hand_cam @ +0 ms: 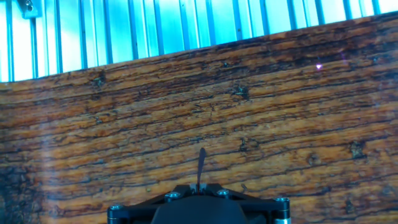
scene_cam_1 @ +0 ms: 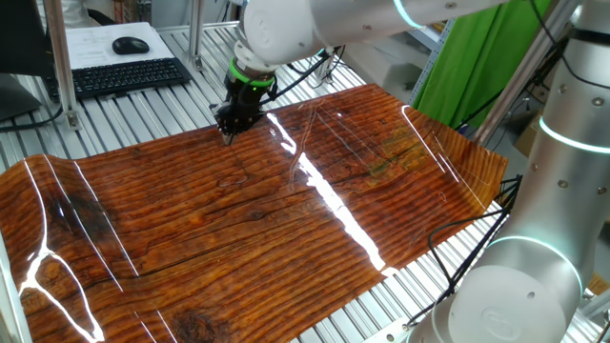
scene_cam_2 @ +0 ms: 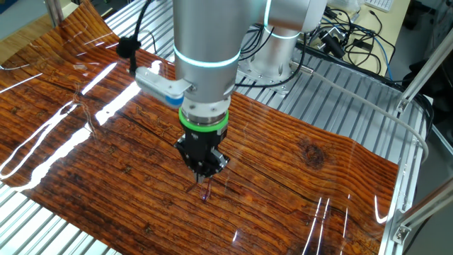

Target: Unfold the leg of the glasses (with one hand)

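The gripper (scene_cam_2: 205,168) points straight down over a glossy wood-grain sheet (scene_cam_1: 238,238) that covers the slatted metal surface (scene_cam_2: 333,92). In the other fixed view the black fingertips are drawn together to a narrow point, with a green ring on the wrist above them. Just below the tips a thin dark wire shape, tinged red, stands against the sheet: this appears to be the glasses (scene_cam_2: 204,190), though they are too small to make out lenses or frame. In the hand view a single thin dark strand (hand_cam: 199,167) rises from between the fingers at the bottom edge of the picture; it looks like one leg of the glasses. The jaws are closed, apparently pinching that thin wire part. Whether the glasses touch the sheet or hang just clear of it cannot be told.

In one fixed view the gripper (scene_cam_1: 229,127) sits near the far edge of the sheet, and the glasses cannot be made out there. A keyboard (scene_cam_1: 124,76) and a mouse (scene_cam_1: 130,45) lie beyond, well apart from the sheet. Bright light streaks reflect off the sheet.
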### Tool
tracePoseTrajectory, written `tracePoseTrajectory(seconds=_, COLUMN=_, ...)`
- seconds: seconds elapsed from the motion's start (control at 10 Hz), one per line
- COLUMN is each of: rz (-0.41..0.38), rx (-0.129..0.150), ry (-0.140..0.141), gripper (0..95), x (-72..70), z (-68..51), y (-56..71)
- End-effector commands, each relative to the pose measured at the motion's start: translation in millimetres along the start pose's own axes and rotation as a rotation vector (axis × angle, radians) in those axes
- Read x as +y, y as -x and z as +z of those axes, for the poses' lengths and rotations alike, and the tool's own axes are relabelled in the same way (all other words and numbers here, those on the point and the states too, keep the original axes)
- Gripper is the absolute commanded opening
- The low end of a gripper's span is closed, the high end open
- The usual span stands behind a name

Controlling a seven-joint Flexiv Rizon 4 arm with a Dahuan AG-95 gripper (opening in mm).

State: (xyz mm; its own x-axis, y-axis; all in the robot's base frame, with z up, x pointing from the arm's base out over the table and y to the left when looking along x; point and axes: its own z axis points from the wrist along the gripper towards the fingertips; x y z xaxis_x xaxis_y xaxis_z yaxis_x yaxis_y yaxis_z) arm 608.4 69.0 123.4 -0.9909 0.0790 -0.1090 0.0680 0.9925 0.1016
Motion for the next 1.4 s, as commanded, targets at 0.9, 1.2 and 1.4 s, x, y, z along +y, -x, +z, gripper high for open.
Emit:
tracePoseTrajectory(seconds=0.9, rz=0.011, rx=0.024, ry=-0.013, gripper=19.0, x=1.8, z=10.8, y=-2.5)
tracePoseTrajectory(seconds=1.2, rz=-0.004, rx=0.024, ry=-0.022, gripper=19.0, x=1.6, z=26.7, y=-3.8)
tracePoseTrajectory(seconds=1.4, rz=-0.013, rx=0.036, ry=-0.033, gripper=19.0, x=-1.1, z=31.6, y=-3.6)
